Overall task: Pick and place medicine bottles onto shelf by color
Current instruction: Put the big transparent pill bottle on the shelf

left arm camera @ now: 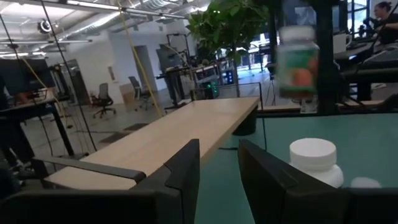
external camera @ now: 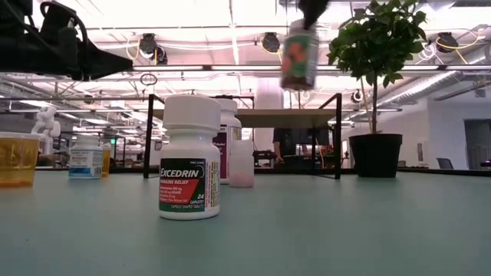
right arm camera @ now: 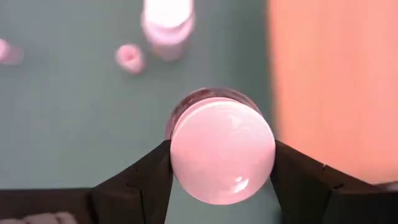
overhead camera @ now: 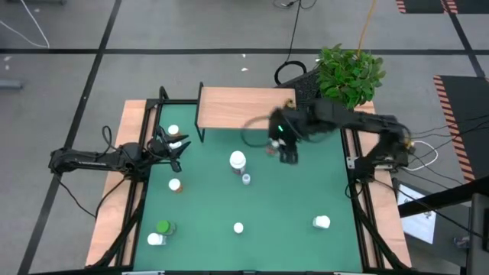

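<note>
My right gripper [overhead camera: 284, 147] is shut on a medicine bottle with a white cap and a green and orange label [external camera: 299, 54]. It holds the bottle in the air near the shelf [overhead camera: 246, 107], a light-wood board on black legs. My left gripper [overhead camera: 174, 147] is open and empty at the table's left, beside a white-capped bottle [overhead camera: 173, 131]. More bottles stand upright on the green mat: a white one [overhead camera: 238, 160], a small one [overhead camera: 246, 179], an orange one [overhead camera: 175, 185], and a green one [overhead camera: 163, 227]. My right gripper pinches the bottle's white cap [right arm camera: 222, 149] between its two fingers [right arm camera: 146, 177], one on either side of the cap. The fingers come from above, pointing down. The bottle hangs upright below them [external camera: 299, 57], lifted clear of the mat.
A potted plant [overhead camera: 348, 72] stands at the far right corner next to the shelf. White bottles stand near the front edge [overhead camera: 238, 228] [overhead camera: 322, 222] [overhead camera: 157, 239]. An Excedrin bottle [external camera: 189, 157] is closest in the low view. The mat's middle right is bare.
</note>
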`<state>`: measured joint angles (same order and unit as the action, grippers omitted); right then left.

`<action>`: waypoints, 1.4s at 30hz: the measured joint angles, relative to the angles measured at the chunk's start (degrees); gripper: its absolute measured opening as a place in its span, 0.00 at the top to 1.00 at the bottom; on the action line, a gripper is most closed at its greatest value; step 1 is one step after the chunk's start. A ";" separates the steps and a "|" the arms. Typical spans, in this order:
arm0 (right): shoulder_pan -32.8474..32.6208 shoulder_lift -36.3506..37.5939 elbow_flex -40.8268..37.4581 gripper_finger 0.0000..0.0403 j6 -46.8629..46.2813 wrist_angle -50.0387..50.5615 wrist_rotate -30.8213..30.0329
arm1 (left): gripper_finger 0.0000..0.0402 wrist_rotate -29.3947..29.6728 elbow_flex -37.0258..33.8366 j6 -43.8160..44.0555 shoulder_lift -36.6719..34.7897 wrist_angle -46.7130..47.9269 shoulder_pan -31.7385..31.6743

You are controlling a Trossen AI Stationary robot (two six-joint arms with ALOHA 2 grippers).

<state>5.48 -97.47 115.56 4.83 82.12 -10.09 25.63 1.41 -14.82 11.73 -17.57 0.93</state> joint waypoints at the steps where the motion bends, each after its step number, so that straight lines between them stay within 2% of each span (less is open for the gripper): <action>1: 1.63 -2.28 4.71 0.46 3.25 2.17 -1.43 | 0.72 0.02 0.00 0.56 0.00 0.26 0.00; 5: 10.90 -8.76 19.64 0.46 12.18 6.19 -4.13 | 0.72 0.11 0.01 3.01 0.00 2.98 0.00; 8: 19.33 -7.50 16.02 0.46 17.18 -1.20 -4.07 | 0.72 0.12 0.02 2.96 0.06 4.28 -0.03; 13: 31.65 -8.84 12.46 0.46 18.56 -2.93 -2.57 | 0.72 0.40 0.04 2.79 0.20 3.96 -0.08; 17: 37.33 -9.16 11.41 0.46 18.37 -3.06 7.33 | 0.72 0.52 0.04 1.86 0.20 3.70 -0.15; 23: 39.00 -9.13 9.26 0.46 18.90 -2.40 9.62 | 0.72 1.05 0.04 0.58 0.20 2.88 -0.53; 26: 39.06 -9.03 7.19 0.46 19.33 -2.26 13.42 | 0.72 1.12 0.04 1.66 0.20 2.94 -0.70; 29: 38.31 -8.77 5.10 0.45 18.62 -3.90 11.85 | 0.72 1.14 0.04 2.79 0.20 3.20 -0.70; 36: 37.79 -8.62 4.07 0.32 17.91 -6.04 10.17 | 0.72 1.11 0.04 3.16 0.20 3.79 -0.70; 42: 37.17 -5.71 3.83 0.32 18.41 -8.81 9.73 | 0.72 1.11 0.04 3.11 0.20 3.78 -0.70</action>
<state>42.65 -103.18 119.39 23.24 73.32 -0.36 26.74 1.45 -11.70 11.92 -13.80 0.23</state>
